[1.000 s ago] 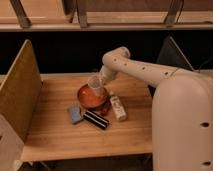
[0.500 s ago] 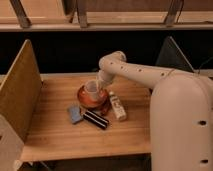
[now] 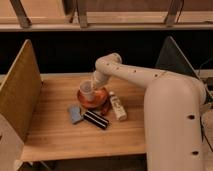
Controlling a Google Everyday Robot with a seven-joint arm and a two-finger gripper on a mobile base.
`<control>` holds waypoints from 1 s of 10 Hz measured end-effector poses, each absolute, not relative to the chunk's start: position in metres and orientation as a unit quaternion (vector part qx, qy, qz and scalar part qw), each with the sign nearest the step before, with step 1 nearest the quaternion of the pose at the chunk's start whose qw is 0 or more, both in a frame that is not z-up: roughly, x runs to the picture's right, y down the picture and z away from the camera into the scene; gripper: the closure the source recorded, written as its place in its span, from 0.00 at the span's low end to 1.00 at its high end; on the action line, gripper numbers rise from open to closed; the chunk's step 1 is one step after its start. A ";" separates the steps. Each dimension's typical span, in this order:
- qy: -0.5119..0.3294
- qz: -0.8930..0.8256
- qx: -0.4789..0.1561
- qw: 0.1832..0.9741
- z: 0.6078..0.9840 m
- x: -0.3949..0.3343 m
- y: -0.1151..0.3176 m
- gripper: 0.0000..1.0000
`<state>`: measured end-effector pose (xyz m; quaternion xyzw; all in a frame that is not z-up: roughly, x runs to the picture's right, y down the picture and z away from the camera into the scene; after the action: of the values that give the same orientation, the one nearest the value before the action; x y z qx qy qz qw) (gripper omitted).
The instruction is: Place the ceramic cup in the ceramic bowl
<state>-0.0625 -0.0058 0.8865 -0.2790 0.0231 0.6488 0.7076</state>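
Note:
The ceramic cup (image 3: 86, 89), small and pale whitish-grey, stands upright inside the ceramic bowl (image 3: 95, 102), a wide orange-red dish on the wooden table. My gripper (image 3: 93, 83) is just above and behind the cup, at the end of the white arm that reaches in from the right. It is right at the cup's rim.
A white rectangular bottle-like item (image 3: 118, 106) lies right of the bowl. A black bar-shaped item (image 3: 96, 120) and a grey-blue block (image 3: 75, 114) lie in front of it. A tan panel (image 3: 20, 87) stands at the table's left edge, a dark panel (image 3: 172, 57) at the right.
The arm has lowered the cup from above the bowl's far side down into the bowl. The gripper has come down and a little to the left with it.

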 end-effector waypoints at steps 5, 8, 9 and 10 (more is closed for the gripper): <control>0.023 0.649 -0.279 0.708 0.887 -0.063 -0.006 0.73; 0.023 0.649 -0.279 0.708 0.887 -0.063 -0.006 0.45; 0.023 0.649 -0.279 0.708 0.887 -0.063 -0.006 0.33; 0.023 0.649 -0.279 0.708 0.887 -0.063 -0.006 0.26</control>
<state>-0.0628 -0.0056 0.8865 -0.2793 0.0231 0.6487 0.7075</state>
